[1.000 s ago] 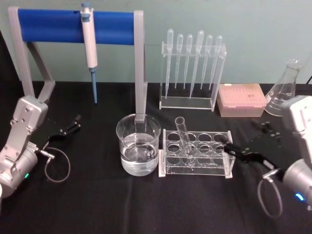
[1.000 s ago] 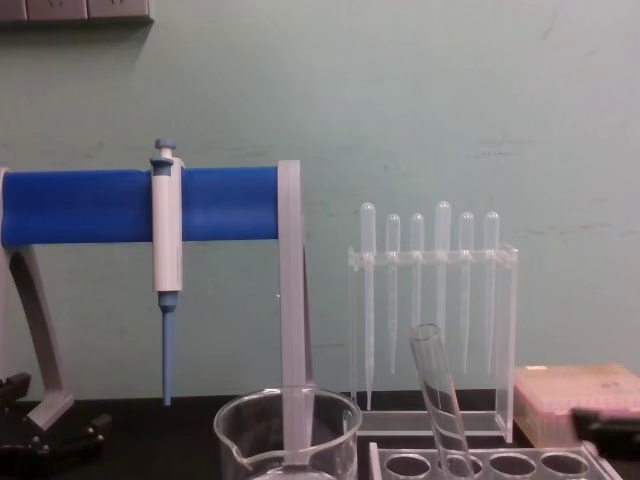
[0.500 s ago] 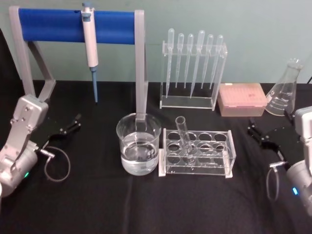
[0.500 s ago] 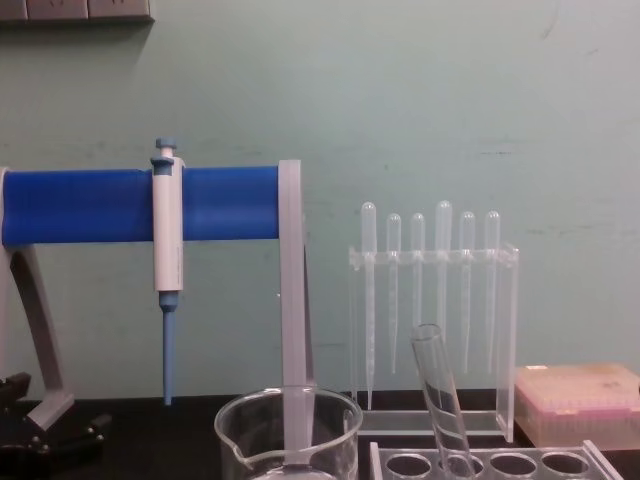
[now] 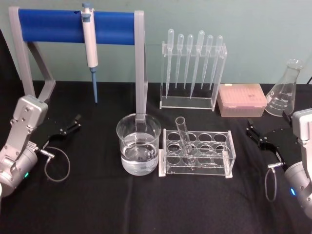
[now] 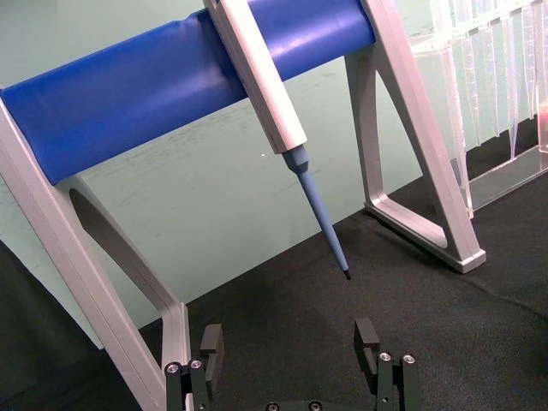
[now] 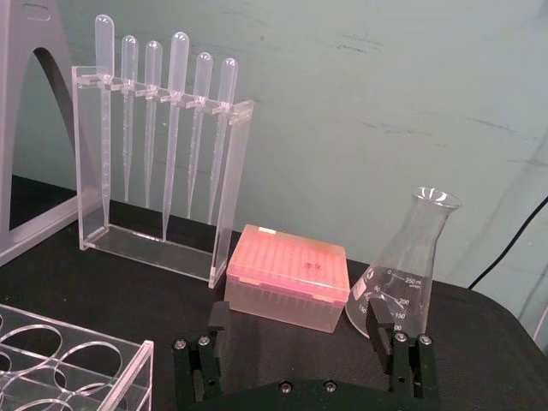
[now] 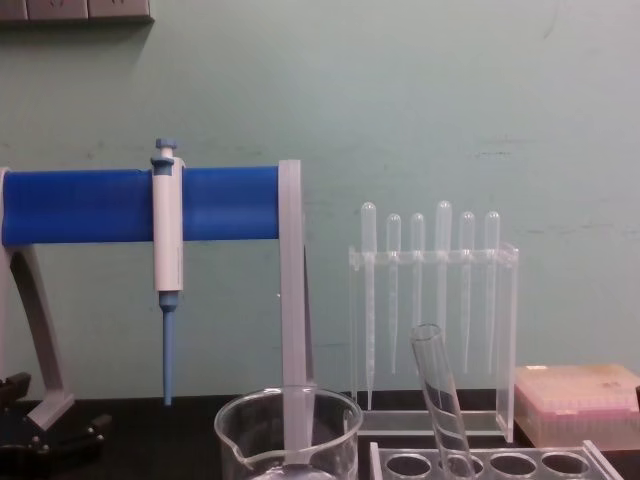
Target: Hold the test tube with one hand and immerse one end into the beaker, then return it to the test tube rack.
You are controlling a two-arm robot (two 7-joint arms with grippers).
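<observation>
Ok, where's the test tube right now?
In the head view, the test tube leans in the clear rack, centre table, just right of the beaker.

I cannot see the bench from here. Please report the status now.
Left hand open, idle, far left. Right hand open, empty, right of rack. Test tube leaning in rack, beside beaker. Nothing in between.

The table (image 5: 97, 204) is seen from above by the head view; it is seen low and level by the chest view. The pipettor (image 5: 89, 34) and beaker (image 5: 138, 144) are shared.
</observation>
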